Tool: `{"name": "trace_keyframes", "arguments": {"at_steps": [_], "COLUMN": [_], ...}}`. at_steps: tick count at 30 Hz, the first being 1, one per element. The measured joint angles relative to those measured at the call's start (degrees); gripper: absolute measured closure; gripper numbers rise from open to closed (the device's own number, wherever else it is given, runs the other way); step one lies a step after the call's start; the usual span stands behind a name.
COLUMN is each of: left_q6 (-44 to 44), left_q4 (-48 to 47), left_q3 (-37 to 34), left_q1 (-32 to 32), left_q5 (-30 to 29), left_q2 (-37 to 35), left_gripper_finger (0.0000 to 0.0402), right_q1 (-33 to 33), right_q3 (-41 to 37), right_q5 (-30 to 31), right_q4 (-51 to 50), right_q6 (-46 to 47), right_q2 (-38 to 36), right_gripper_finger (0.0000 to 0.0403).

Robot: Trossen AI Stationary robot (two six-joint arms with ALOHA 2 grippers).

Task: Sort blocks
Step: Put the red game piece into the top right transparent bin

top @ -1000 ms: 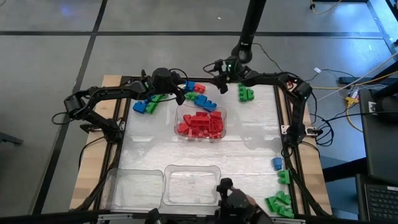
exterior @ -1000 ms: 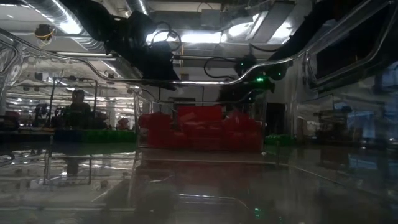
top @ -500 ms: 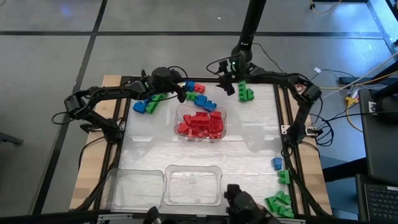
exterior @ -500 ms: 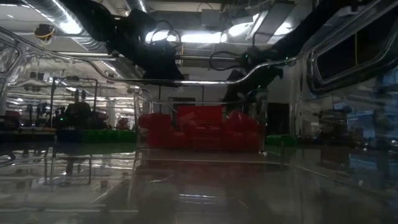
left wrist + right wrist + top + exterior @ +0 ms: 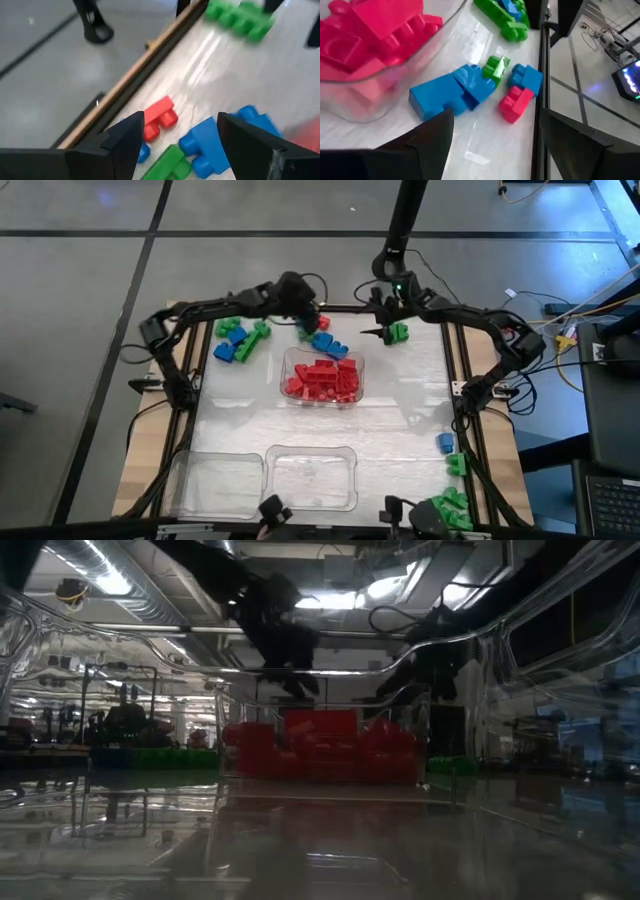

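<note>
Small blocks lie on the table near its far edge: a red block [image 5: 323,322] [image 5: 159,118], blue blocks [image 5: 326,342] [image 5: 452,91] and a green one [image 5: 496,66]. My left gripper [image 5: 305,313] [image 5: 180,122] hovers open well above this cluster, with the red block showing between its fingers. My right gripper [image 5: 376,332] [image 5: 495,121] is open to the cluster's right, pointing left at it, beside a green block [image 5: 397,332]. More blue and green blocks [image 5: 240,342] lie to the left. A clear tray [image 5: 322,376] [image 5: 320,750] holds several red blocks.
Two clear trays [image 5: 215,480] [image 5: 310,478] without blocks sit at the near edge. Blue and green blocks [image 5: 447,445] [image 5: 450,506] lie along the right edge. The wooden far edge [image 5: 150,55] runs close behind the cluster. Bare tabletop [image 5: 330,425] lies between the trays.
My left gripper has shifted a little to the right along the far edge, above the red and blue cluster. My right gripper has moved toward the near edge and to the right, rising a little beside the green block. No block has moved.
</note>
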Motion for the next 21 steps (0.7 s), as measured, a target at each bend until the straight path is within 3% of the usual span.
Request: {"name": "trace_keyframes", "arguments": {"at_steps": [6,9,21], "left_q6": [-0.56,-2.00,-6.15], "left_q4": [-12.20,-15.93,-15.36], "left_q3": [12.38,16.03,17.83], "left_q1": [-0.06,-0.11,0.33], "left_q5": [-0.14,-0.16,-6.85], "left_q2": [11.50,15.57,20.36], "left_gripper_finger": [0.0164,0.0185,0.0294], "right_q1": [-0.12,-0.11,-0.11], "right_q3": [-3.63,-4.60,-7.37], "right_q5": [0.01,-0.61,-1.51], "right_q4": [4.85,6.30,9.34], "right_q6": [0.49,0.43,0.17], "right_q2": [0.00,0.00,0.00], "right_gripper_finger": [0.0109,0.0109,0.0109]}}
